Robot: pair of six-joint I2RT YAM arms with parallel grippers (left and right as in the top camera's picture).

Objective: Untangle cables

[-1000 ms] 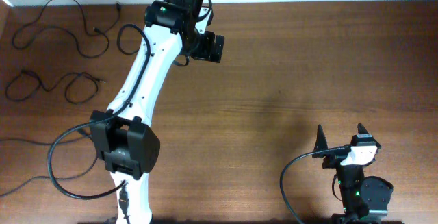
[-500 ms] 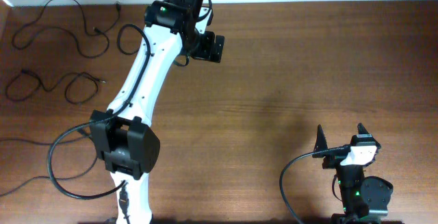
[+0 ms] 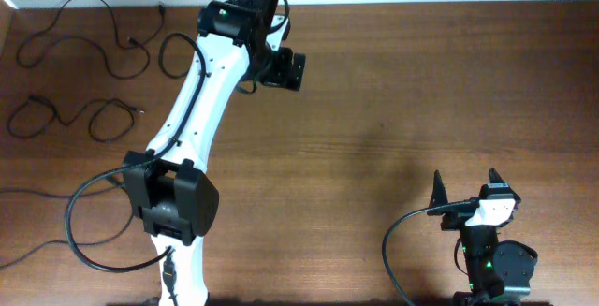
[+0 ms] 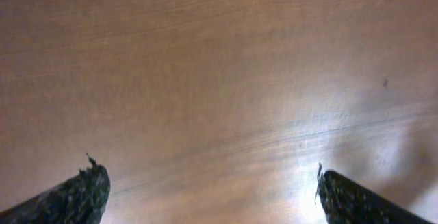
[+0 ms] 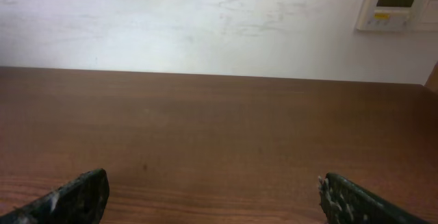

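Overhead, near to far: right gripper [image 3: 465,177] parked at 5 o'clock, jaws spread wide, nothing held. Left gripper [image 3: 285,65] up at 12, also wide open and empty over bare table [image 3: 421,81]. Cables [image 3: 122,36] way off at 8 to 10, three loose squiggles lying apart. Probably best to swing left over, pinch one near its end, drag slowly. No readable writing anywhere; wall panel [image 5: 397,1] too blurry.

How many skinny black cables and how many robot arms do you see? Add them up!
Thin black cables: 3 (upper, middle, lower)
White-and-black robot arms: 2 (left, right)
Total: 5
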